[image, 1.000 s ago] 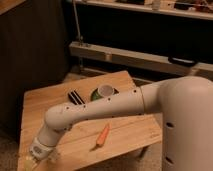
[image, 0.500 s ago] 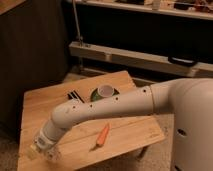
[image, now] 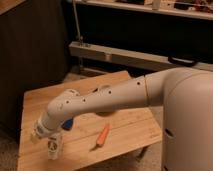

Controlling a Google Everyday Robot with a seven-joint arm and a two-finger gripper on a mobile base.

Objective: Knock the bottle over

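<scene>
The bottle (image: 54,146) is small and clear with a pale label. It stands upright near the front left of the wooden table (image: 130,125). My gripper (image: 40,131) is at the end of the white arm (image: 100,102), just left of the bottle's top. An orange carrot (image: 102,136) lies on the table to the right of the bottle.
A blue object (image: 67,123) shows partly under the arm's wrist. The robot's white body (image: 187,125) fills the right side. A dark wall and a metal rail (image: 130,57) run behind the table. The table's front edge is close to the bottle.
The arm has swung further over the table and now hides the bowl and dark object behind it. The gripper stays low at the front left, by the bottle.
</scene>
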